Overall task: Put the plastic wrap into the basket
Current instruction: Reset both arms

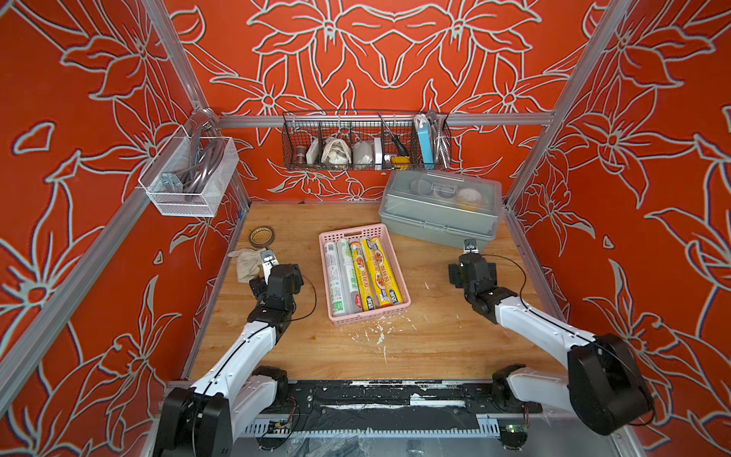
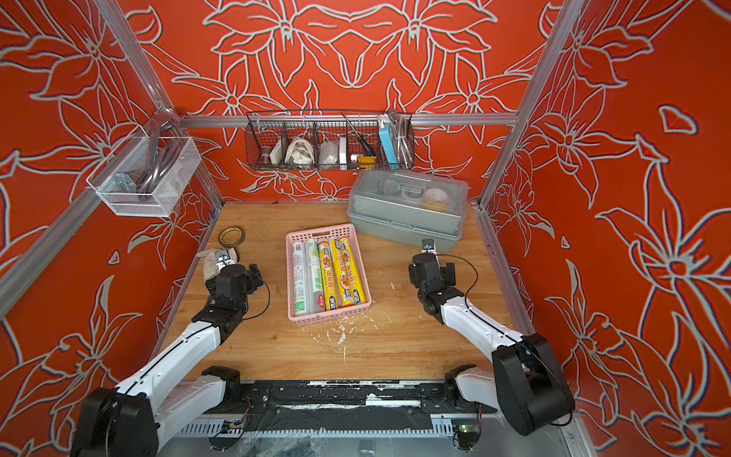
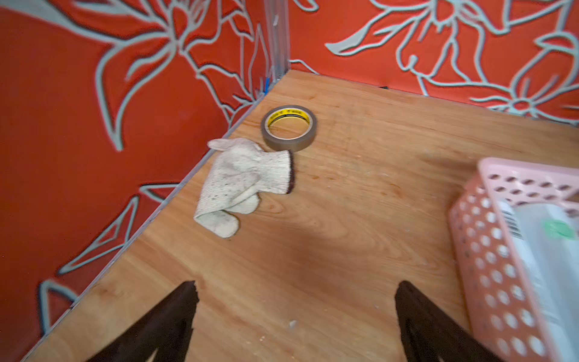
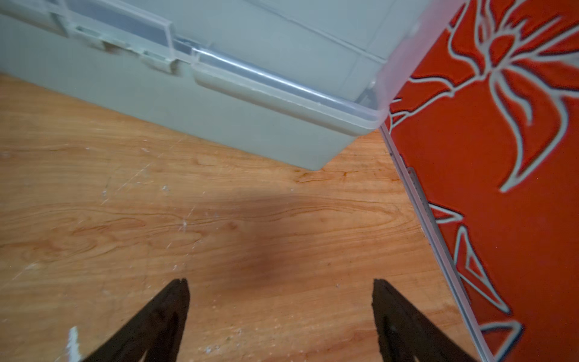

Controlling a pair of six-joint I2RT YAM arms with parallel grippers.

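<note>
Plastic wrap (image 1: 362, 275) lies in the basket (image 1: 399, 266), well apart from both arms' wide-spread, empty fingers (image 3: 185, 301)

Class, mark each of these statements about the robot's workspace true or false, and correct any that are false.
1. All five rolls of plastic wrap lie in the pink basket. True.
2. The right gripper holds a yellow roll. False: its jaws stand apart over bare wood, holding nothing.
3. The brown tape ring sits on the table beside a white glove. True.
4. The grey lidded box stands inside the basket. False: it stands on the table beyond the basket.
5. The left gripper is shut on the glove. False: it is open and apart from the glove.
</note>
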